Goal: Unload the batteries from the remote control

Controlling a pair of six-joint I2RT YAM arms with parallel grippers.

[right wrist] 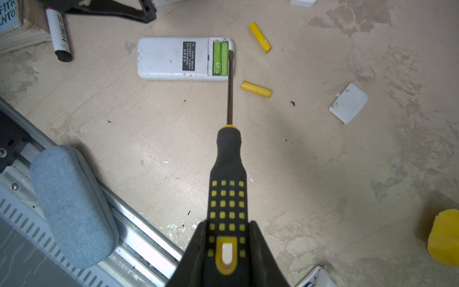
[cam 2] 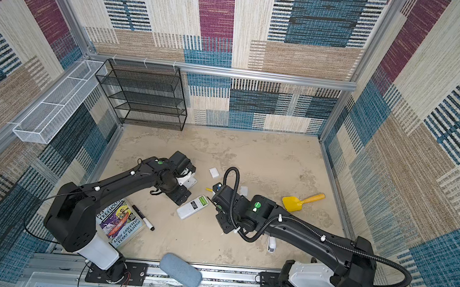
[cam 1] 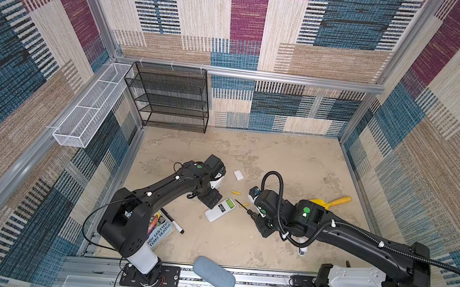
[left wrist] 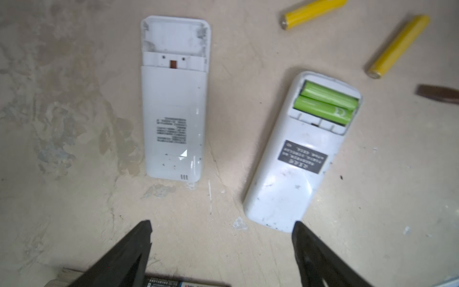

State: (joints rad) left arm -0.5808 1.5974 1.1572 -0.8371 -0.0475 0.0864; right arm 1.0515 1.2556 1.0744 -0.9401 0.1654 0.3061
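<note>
We are pinching the screwdriver (right wrist: 227, 174) in the right gripper (right wrist: 228, 222) so its tip is reaching the green batteries (right wrist: 220, 58) in the remote (right wrist: 171, 59) ahead, while the left gripper (left wrist: 222, 222) is hovering wide-jawed and empty just short of it, likely for bracing.

The left gripper (left wrist: 221, 223), jaws spread wide and empty over the beige table (left wrist: 62, 124), faces a white remote (left wrist: 173, 119) at eleven o'clock with its battery bay bare, a second remote (left wrist: 298, 179) at one o'clock holding two green batteries (left wrist: 325, 104), and two yellow batteries (left wrist: 397, 47) lying loose at two o'clock.
</note>
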